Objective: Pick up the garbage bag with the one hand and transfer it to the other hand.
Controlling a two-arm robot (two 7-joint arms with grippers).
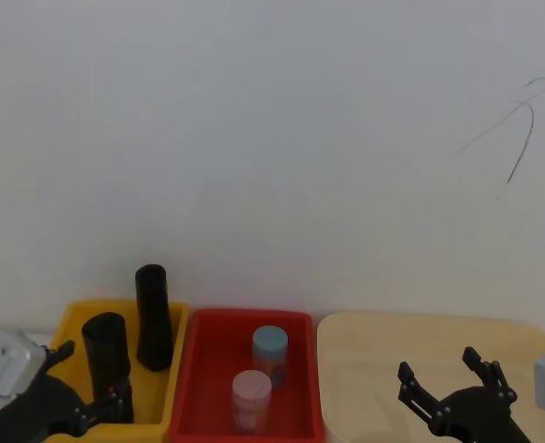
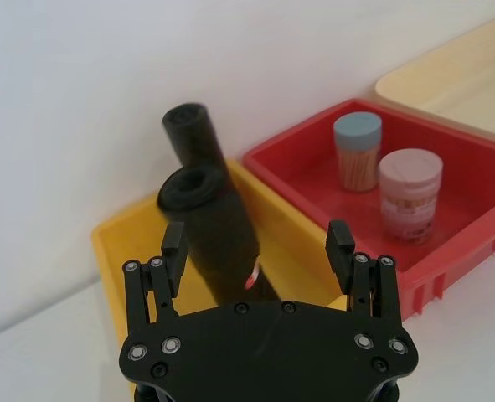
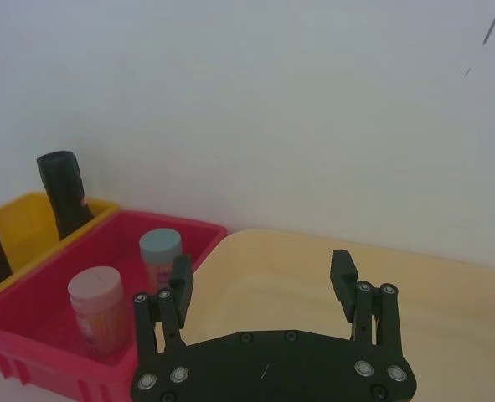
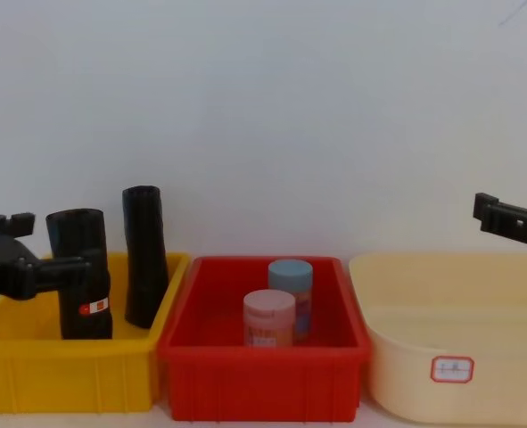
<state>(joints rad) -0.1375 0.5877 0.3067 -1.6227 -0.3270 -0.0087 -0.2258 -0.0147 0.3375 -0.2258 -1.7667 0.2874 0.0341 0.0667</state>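
- White wall (image 1: 272, 138) rises close behind the red bin (image 4: 263, 379). It is bare except for a thin dark line high on the right. A pale tabletop (image 2: 29, 360) carries all three containers.
- Right of the red bin, just beside its wall, sits the cream tub (image 4: 406, 294), with its inside open.
- Left of the red bin, wall against wall, sits the yellow bin (image 4: 31, 357).
- The right gripper (image 3: 260, 261) hovers to the right of the red bin, over the cream tub. Its fingers are spread wide and hold nothing.
- The left gripper (image 2: 257, 234) reaches in at the yellow bin's near corner, the one farthest from the red bin. Its fingers are spread apart with the garbage bag (image 4: 80, 272) between them. Whether a pad touches the roll cannot be told.
- The garbage bag stands almost upright in the yellow bin, well left of the red bin, with its red-and-white sticker low on the side.
- The slimmer roll (image 4: 145, 254) stands just behind it, nearer the red bin, and narrows the room on that side.
- Inside the red bin, a blue-lidded jar (image 4: 290, 290) stands behind a pink-lidded jar (image 4: 269, 319), close together.
- A small label (image 4: 451, 368) sits on the cream tub's front.
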